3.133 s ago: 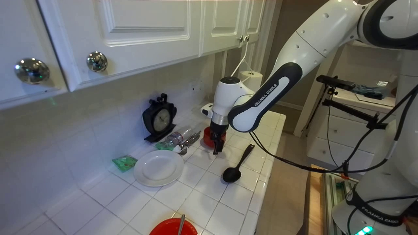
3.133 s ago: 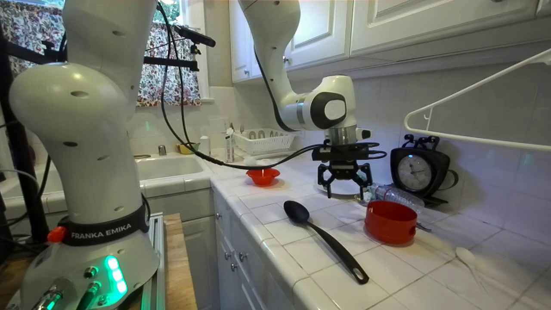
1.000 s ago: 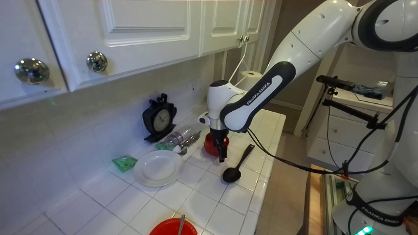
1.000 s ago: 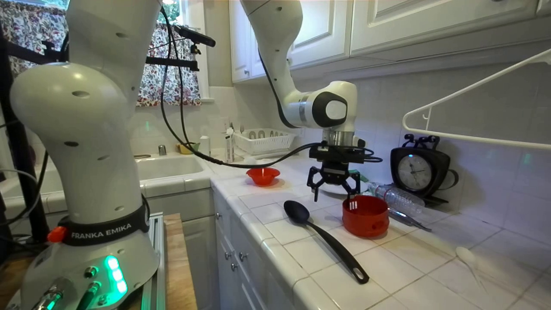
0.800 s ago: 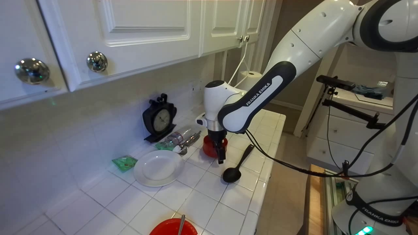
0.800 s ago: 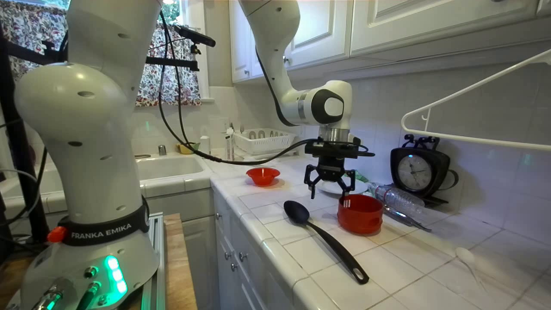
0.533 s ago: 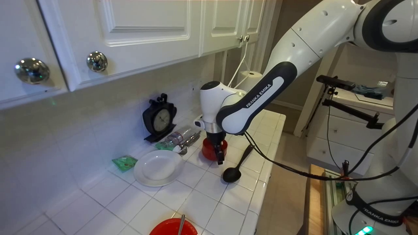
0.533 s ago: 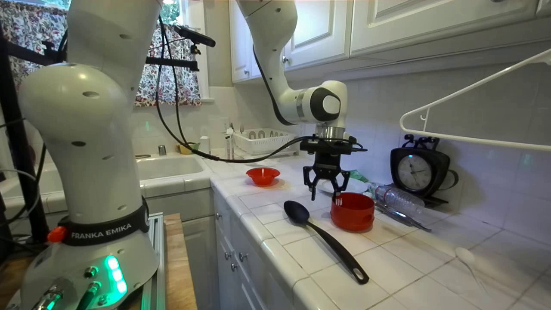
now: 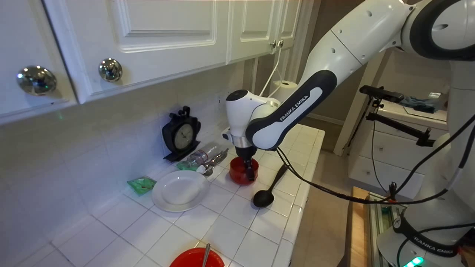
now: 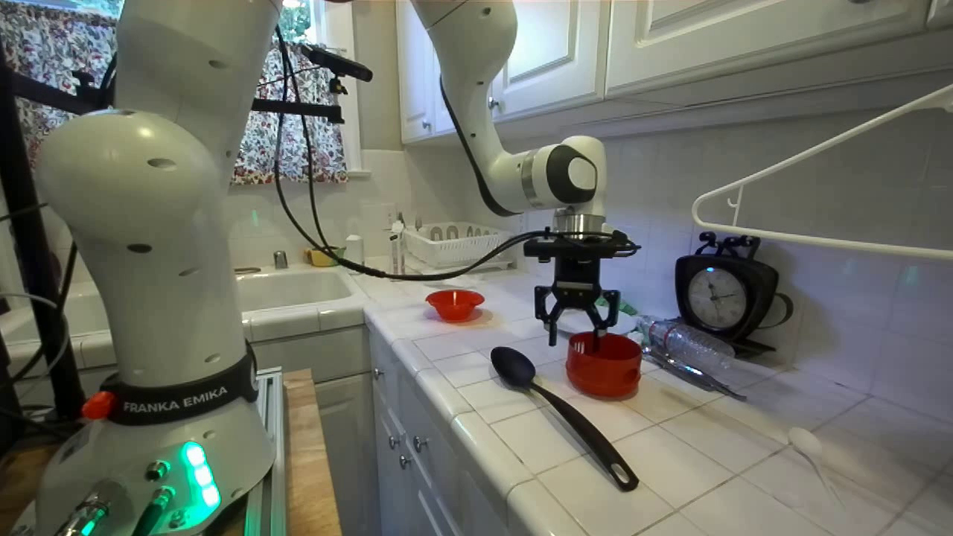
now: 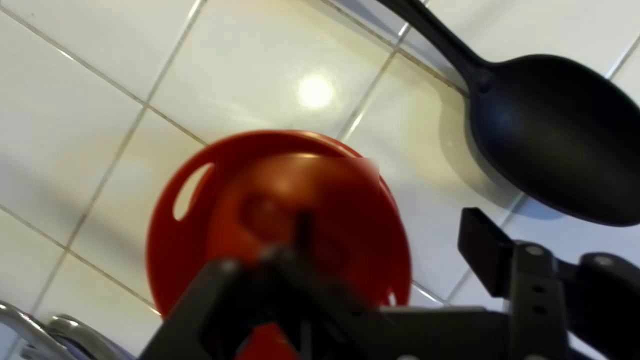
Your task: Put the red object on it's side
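The red object (image 10: 610, 380), a short round cup with slots near its rim, stands upright on the tiled counter. It also shows in the wrist view, with its rim (image 11: 180, 250) facing up. My gripper (image 10: 575, 342) points down over its near-side wall. One fingertip reaches inside the cup. The other finger (image 11: 485, 250) hangs outside the wall, apart from it. The fingers are spread with the rim between them, so nothing is gripped. In the wrist view the inner finger is blurred and dark, and part of the cup is hidden behind the gripper.
A black spoon (image 10: 573, 420) lies beside the cup. A white plate (image 9: 161, 202), utensils (image 9: 217, 161), a plastic bottle (image 10: 696, 346) and a black clock (image 10: 715, 298) stand towards the wall. A wider red bowl (image 10: 456, 309) sits near the sink. A white hanger (image 10: 819, 182) hangs from above.
The cup has slid along the counter with the gripper, away from the clock's end. The fingers have drawn somewhat closer. In the last half second the gripper rose slightly, staying over the cup's wall.
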You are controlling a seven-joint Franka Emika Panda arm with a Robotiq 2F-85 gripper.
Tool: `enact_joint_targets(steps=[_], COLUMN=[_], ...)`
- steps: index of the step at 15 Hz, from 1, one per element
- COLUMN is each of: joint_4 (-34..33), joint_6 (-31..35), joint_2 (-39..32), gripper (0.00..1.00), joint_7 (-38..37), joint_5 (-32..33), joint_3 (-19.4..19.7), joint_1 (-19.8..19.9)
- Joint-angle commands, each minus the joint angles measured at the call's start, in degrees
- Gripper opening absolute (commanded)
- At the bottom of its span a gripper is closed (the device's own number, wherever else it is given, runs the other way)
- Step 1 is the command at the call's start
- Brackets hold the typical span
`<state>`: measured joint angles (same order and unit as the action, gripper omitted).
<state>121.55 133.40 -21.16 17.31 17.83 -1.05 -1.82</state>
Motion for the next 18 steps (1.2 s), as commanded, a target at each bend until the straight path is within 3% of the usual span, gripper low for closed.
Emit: enact_joint_targets(steps=[1, 5, 14, 18], joint_4=[-1.37, -2.65, -4.55, -4.42], joint_6=[-1.29, -1.27, -2.34, -3.74], joint_2=[0.12, -0.29, -2.35, -1.70], gripper=[1.00, 1.00, 1.00, 1.00], joint_7=[-2.78, -1.56, 0.53, -0.86], joint_5=[0.08, -2.22, -2.71, -0.89], joint_3=[2.53, 1.38, -4.38, -3.43], joint_1=[1.71, 2.43, -1.93, -2.25])
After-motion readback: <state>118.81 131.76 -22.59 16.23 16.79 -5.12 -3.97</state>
